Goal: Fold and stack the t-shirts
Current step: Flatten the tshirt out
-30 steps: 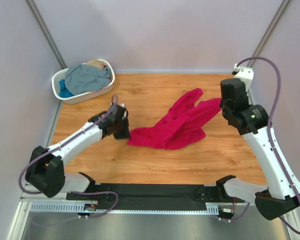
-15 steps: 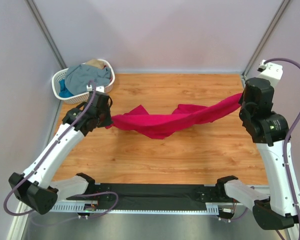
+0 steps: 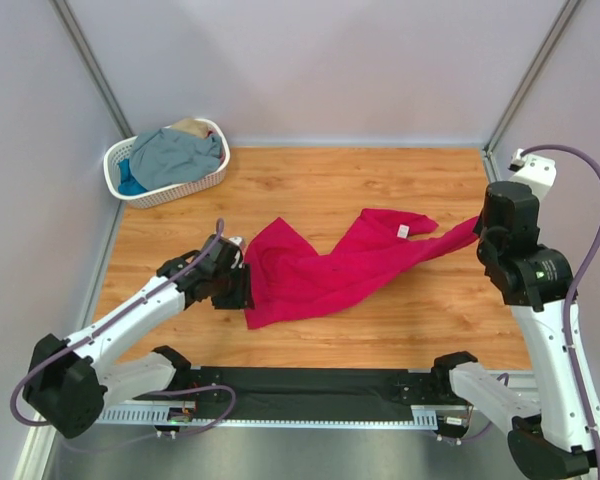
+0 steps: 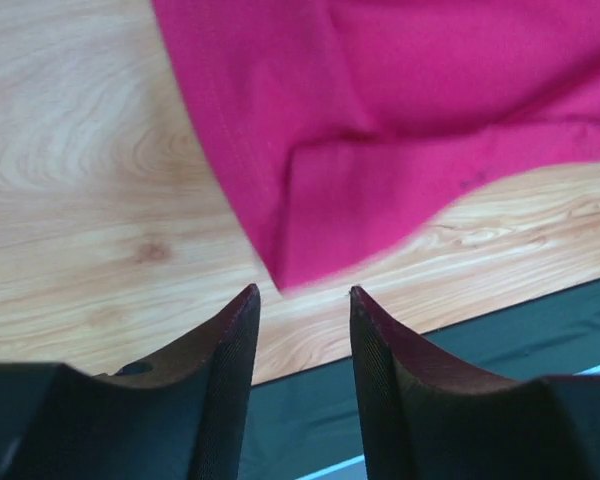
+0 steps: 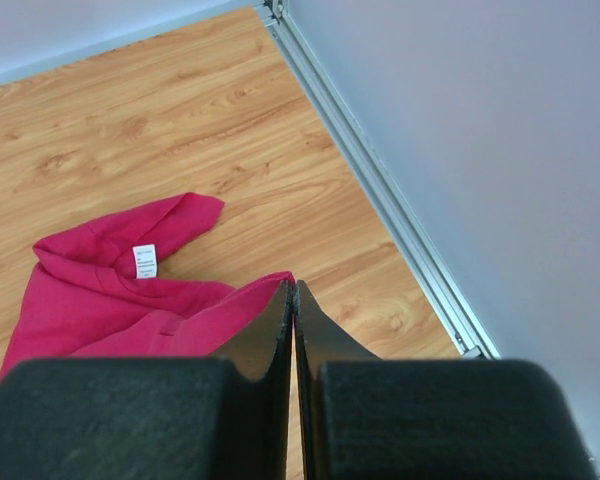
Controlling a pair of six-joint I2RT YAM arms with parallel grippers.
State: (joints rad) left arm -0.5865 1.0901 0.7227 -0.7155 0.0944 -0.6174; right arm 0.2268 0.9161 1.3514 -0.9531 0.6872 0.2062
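A large crimson-pink t-shirt (image 3: 330, 265) lies crumpled across the middle of the wooden table, its white label (image 3: 404, 231) facing up. My left gripper (image 3: 242, 290) is open at the shirt's left corner; in the left wrist view that corner (image 4: 290, 270) lies just beyond the gripper (image 4: 302, 292), with nothing between the fingers. At the right, my right gripper (image 3: 477, 222) is shut on the shirt's far right end, and the pinched cloth (image 5: 250, 300) shows beside the closed gripper (image 5: 293, 287). Grey-blue (image 3: 175, 155), bright blue (image 3: 130, 183) and tan (image 3: 190, 126) t-shirts sit in the basket.
A white lattice basket (image 3: 212, 175) stands at the back left corner of the table. Pale walls with metal rails (image 5: 380, 180) close in the table on the left, back and right. A black strip (image 3: 320, 382) runs along the near edge between the arm bases.
The left gripper came down toward the near edge and opened, dropping the shirt's left corner onto the table. The right gripper shifted slightly, still shut on the other end.
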